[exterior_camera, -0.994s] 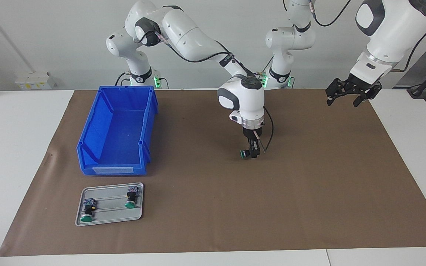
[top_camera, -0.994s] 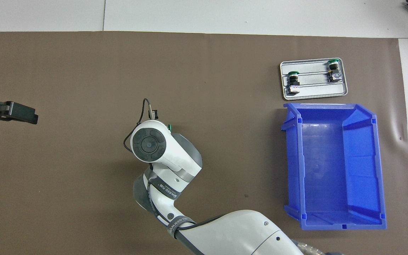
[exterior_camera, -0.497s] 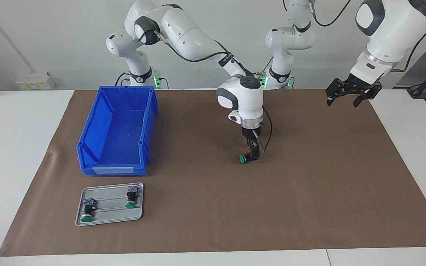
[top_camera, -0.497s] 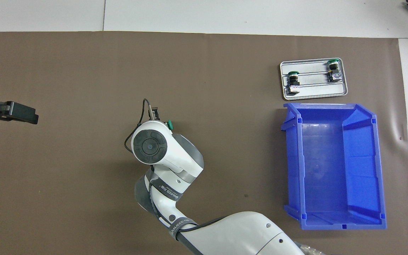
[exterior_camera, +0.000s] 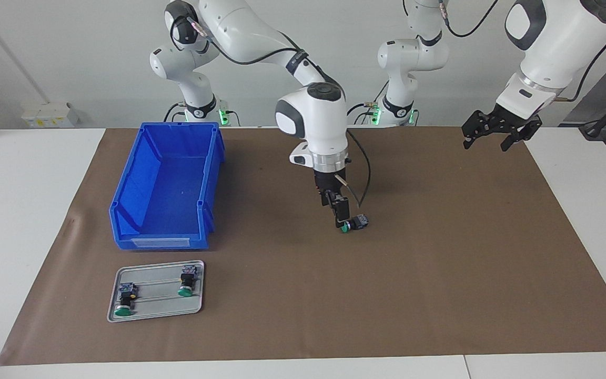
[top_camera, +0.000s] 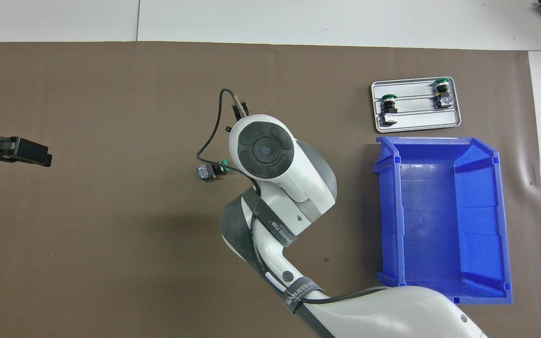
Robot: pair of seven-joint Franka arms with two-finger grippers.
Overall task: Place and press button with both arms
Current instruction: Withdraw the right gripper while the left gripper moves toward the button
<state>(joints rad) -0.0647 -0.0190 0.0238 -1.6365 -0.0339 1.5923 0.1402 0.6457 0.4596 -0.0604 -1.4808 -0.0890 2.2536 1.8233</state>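
On the brown mat mid-table, the button (exterior_camera: pixel 354 223) is lying on its side, released.

Right claw (exterior_camera: pixel 339 213) is rising away from it, fingers apart; left claw (exterior_camera: pixel 496 132) is waiting open over its own end. Going to the tray looks next, leaving the button on the mat. Overhead, the right arm is hiding its claw.

A matt brown paper-like sheet (exterior_camera: pixel 440 273) covers the smooth white bench (exterior_camera: pixel 24 210). The blue bin (exterior_camera: pixel 169 184) looks like glossy moulded plastic. Beside it, the tray (exterior_camera: pixel 198 300) is dull grey metal with a brushed look. The arms (exterior_camera: pixel 319 118) wear smooth glossy white shells with matt grey rings. The button (exterior_camera: pixel 353 223) has a shiny green cap.
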